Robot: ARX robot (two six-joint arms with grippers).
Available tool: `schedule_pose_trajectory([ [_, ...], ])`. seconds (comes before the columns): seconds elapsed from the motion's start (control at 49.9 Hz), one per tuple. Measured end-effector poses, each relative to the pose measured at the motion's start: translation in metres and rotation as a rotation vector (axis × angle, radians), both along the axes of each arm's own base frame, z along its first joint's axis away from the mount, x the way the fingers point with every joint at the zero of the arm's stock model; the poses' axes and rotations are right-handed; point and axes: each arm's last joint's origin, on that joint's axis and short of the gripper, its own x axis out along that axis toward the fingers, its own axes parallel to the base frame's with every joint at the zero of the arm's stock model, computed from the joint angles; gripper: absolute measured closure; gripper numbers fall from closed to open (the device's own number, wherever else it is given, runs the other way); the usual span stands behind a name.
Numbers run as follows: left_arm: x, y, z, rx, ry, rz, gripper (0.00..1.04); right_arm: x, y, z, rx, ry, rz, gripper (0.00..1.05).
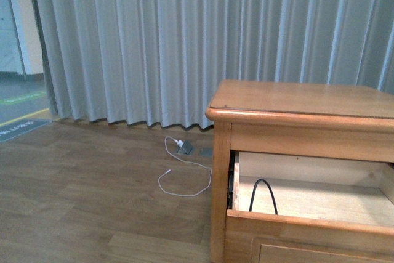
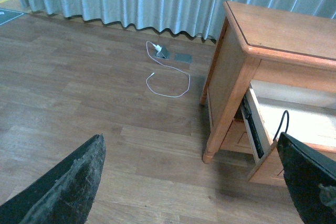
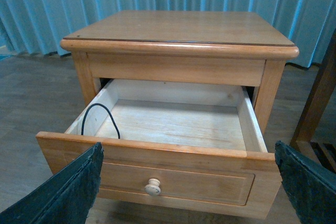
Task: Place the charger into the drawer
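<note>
The drawer of the honey-brown cabinet stands pulled open, its pale knob facing the right wrist camera. It also shows in the front view and the left wrist view. Inside, at its left front corner, the charger's black cable arches in a loop, also in the front view and the left wrist view. The white plug block is hidden behind the drawer front. My right gripper is open in front of the drawer front, empty. My left gripper is open over the floor, left of the cabinet, empty.
A white plug with a thin white cable lies on the wooden floor by a floor socket, near the grey curtain. A dark wooden frame stands right of the cabinet. The cabinet top is bare.
</note>
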Motion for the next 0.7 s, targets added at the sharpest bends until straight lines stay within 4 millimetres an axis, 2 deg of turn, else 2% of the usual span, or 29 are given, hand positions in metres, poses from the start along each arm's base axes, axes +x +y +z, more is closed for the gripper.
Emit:
schedule_pose_trajectory([
  [0.12,-0.001,0.0,0.0,0.007,-0.017,0.012,0.08,0.0,0.0,0.0,0.0,0.0,0.001,0.08],
  [0.2,-0.002,0.003,-0.008,0.05,-0.085,0.027,0.22,0.0,0.0,0.0,0.0,0.0,0.0,0.08],
  [0.501,-0.01,0.016,-0.05,0.099,-0.083,0.032,0.76,0.0,0.0,0.0,0.0,0.0,0.001,0.08],
  [0.601,-0.013,0.025,-0.063,0.104,-0.083,0.015,1.01,0.0,0.0,0.0,0.0,0.0,0.0,0.08],
  [0.702,-0.016,0.029,-0.07,0.106,-0.083,0.042,1.01,0.0,0.0,0.0,0.0,0.0,0.0,0.08],
])
